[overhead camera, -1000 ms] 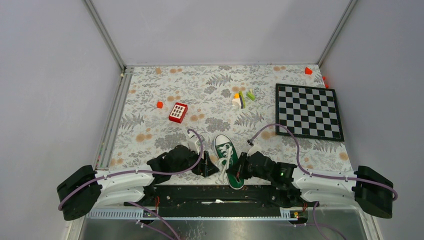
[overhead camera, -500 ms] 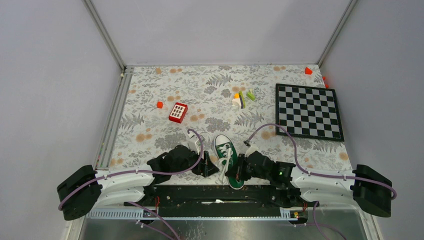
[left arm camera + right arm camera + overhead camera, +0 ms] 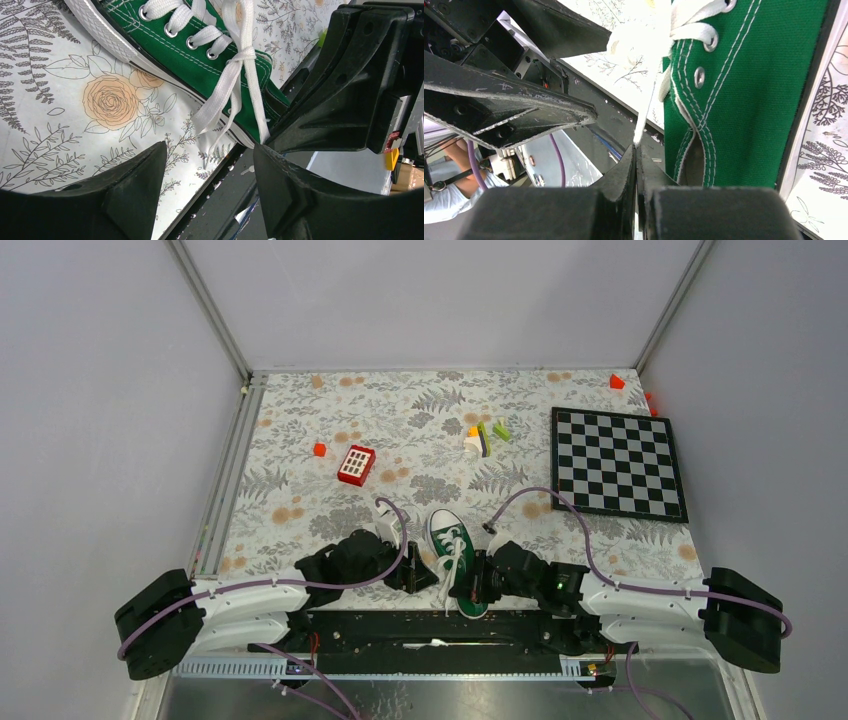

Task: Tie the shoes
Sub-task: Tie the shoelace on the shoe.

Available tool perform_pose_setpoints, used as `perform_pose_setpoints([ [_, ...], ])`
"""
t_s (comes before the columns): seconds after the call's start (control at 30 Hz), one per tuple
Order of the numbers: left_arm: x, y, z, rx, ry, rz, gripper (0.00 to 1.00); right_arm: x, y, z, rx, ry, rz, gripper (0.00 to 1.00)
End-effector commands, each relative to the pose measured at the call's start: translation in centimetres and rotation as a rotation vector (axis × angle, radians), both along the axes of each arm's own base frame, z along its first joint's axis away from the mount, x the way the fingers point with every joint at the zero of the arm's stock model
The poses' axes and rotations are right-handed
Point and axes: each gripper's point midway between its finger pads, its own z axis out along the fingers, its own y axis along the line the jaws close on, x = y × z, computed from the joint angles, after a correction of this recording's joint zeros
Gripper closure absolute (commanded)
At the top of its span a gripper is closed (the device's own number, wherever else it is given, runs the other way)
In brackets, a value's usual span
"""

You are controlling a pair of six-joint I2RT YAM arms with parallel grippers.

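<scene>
Table (image 3: 300, 440): flat, matte floral-print cover
Sneaker (image 3: 455, 550): green woven canvas, ribbed white rubber sole; at near table edge between both grippers
Left gripper (image 3: 209, 150): black angular fingers spread, empty
Right gripper (image 3: 636, 149): fingers pressed together, pinching lace (image 3: 644, 115), flat white

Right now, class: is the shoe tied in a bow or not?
Not tied: the laces show one simple knot, no loops, ends trailing off the shoe.

Both arms reach inward toward 6 o'clock, left gripper (image 3: 209, 150) spread wide, right gripper (image 3: 635, 150) pinched on a lace (image 3: 646, 112).
</scene>
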Motion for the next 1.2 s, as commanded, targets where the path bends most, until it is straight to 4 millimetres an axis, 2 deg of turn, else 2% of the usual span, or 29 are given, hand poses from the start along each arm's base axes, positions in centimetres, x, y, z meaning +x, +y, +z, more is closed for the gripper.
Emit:
perform_pose_setpoints([
  [0.0, 1.2, -1.3, 2.7, -0.077, -0.066, 0.016, 0.33, -0.8, 0.8, 1.2, 0.016, 0.001, 0.064, 1.00],
  [0.43, 1.6, -1.1, 2.6, -0.074, -0.064, 0.043, 0.36, -2.2, 1.3, 0.8, 0.000, 0.032, 0.142, 1.00],
  [0.83, 2.1, -1.5, 3.0, -0.079, -0.075, 0.058, 0.38, -2.1, 0.6, 0.3, -0.064, 0.022, 0.147, 1.00],
  [0.87, 2.1, -1.5, 3.0, -0.080, -0.076, 0.057, 0.38, -2.0, 0.5, 0.4, -0.072, 0.015, 0.142, 0.94],
  [0.97, 2.2, -1.8, 3.0, -0.082, -0.075, 0.054, 0.38, -1.4, 0.0, 1.1, -0.100, -0.020, 0.125, 0.66],
  [1.17, 2.6, -2.0, 3.0, -0.073, -0.079, 0.057, 0.39, 1.0, -2.0, 4.5, -0.157, -0.174, 0.062, 0.53],
])
